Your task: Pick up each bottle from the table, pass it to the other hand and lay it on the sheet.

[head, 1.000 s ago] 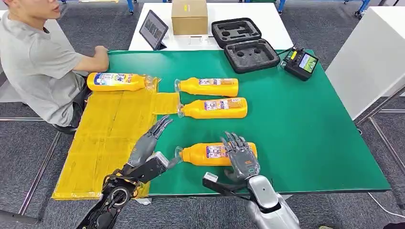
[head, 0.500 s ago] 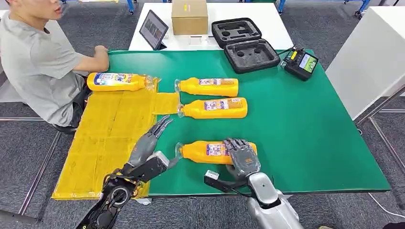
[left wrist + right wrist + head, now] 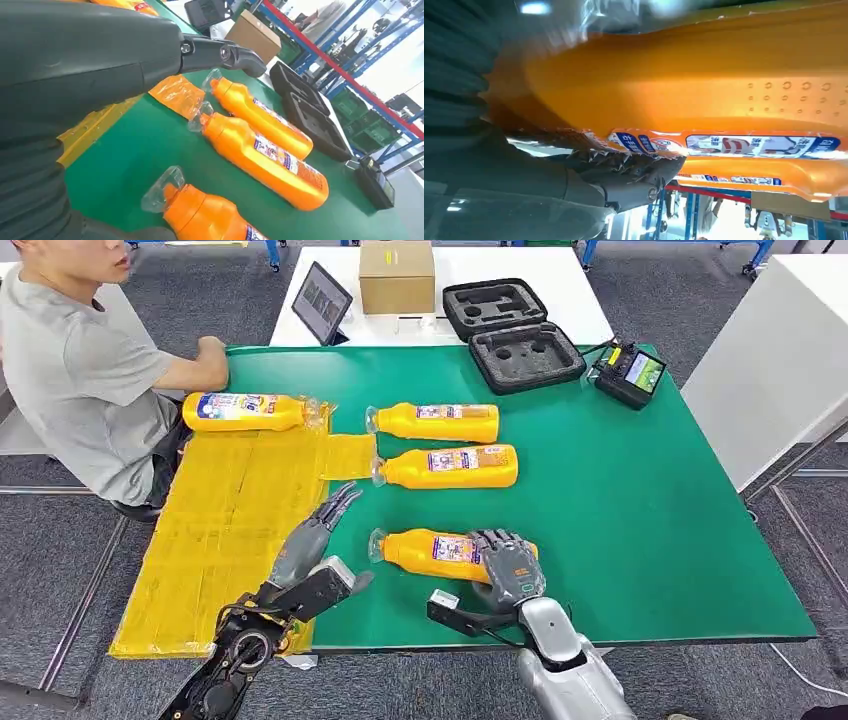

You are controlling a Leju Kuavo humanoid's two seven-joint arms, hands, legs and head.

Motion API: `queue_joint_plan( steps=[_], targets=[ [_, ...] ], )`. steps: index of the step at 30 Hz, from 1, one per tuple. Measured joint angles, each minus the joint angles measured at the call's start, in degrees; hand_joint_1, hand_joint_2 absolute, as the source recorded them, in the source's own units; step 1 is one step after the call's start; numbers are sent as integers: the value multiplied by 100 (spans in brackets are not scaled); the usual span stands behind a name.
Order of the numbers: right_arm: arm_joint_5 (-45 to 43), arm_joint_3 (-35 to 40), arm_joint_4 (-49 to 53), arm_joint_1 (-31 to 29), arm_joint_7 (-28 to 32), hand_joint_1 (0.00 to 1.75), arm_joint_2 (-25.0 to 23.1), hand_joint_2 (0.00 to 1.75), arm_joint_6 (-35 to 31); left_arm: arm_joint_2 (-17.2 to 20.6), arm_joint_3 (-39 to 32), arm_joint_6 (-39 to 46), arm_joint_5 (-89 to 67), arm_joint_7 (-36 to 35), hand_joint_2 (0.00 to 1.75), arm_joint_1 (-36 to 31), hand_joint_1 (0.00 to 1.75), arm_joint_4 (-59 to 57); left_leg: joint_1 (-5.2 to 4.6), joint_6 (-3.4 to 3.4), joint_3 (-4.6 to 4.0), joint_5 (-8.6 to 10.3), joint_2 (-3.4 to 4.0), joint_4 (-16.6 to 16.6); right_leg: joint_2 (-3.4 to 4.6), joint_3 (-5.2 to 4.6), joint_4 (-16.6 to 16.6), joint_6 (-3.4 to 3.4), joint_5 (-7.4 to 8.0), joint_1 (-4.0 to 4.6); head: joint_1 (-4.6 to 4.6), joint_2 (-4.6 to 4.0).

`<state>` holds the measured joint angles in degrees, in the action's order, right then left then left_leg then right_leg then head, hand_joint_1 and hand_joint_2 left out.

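- Here, my right hand (image 3: 508, 570) has its fingers curled over the nearest bottle (image 3: 440, 552) — gripped, lying near the green table's (image 3: 650, 530) front edge.
- My left hand (image 3: 312, 536) — fingers apart, holding nothing, beside the yellow sheet (image 3: 230, 510).

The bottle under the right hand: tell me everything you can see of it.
The nearest bottle is orange plastic with a clear cap and a blue, white and red label. It lies on its side on the green table, cap pointing towards the yellow sheet. The right hand grips its base end, fingers wrapped over the body. The left hand is open beside the cap, not touching.
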<state>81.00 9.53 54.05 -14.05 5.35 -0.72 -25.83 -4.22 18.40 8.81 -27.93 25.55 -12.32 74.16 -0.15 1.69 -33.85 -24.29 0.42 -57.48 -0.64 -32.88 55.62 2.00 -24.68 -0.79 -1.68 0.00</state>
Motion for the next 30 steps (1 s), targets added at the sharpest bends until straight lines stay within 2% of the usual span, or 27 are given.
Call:
queue_joint_plan(
  steps=[4, 8, 11, 24, 30],
  targets=[
    [-167, -9, -13, -5, 145, 175, -18, 175, 44, -13, 11, -7, 0, -4, 175, -15, 0, -11, 0, 0, 2, 1, 0, 0, 0, 1, 0, 0, 0, 0, 0, 0],
    [-1720, -266, 50, 11, 1312, 175, -52, 175, 356, -50, 11, 131, 128, 194, 175, -15, 0, -11, 0, 0, 6, 0, 3, 0, 6, 3, 0, 0, 1, 0, 2, 0],
    [-2289, -430, 181, 137, 1655, 175, -87, 175, 457, -98, 13, 282, 338, 504, 175, 30, 0, 26, 0, 1, 8, -1, 5, 0, 10, 3, -1, 0, 1, 0, 0, 0],
    [-2971, -667, 302, 290, 1967, 175, -114, 175, 472, -195, -37, 853, 1041, 971, 175, 302, 0, 553, 0, 1, 7, -1, 5, 1, 10, 5, -1, 0, 2, 0, 0, 0],
    [-3198, -710, 197, 270, 2116, 175, -133, 175, 284, -227, -131, 1130, 1345, 1228, 175, 441, 0, 706, 0, 1, 8, -1, 5, 1, 10, 4, -1, 2, 4, 1, 0, 0]
  ],
)
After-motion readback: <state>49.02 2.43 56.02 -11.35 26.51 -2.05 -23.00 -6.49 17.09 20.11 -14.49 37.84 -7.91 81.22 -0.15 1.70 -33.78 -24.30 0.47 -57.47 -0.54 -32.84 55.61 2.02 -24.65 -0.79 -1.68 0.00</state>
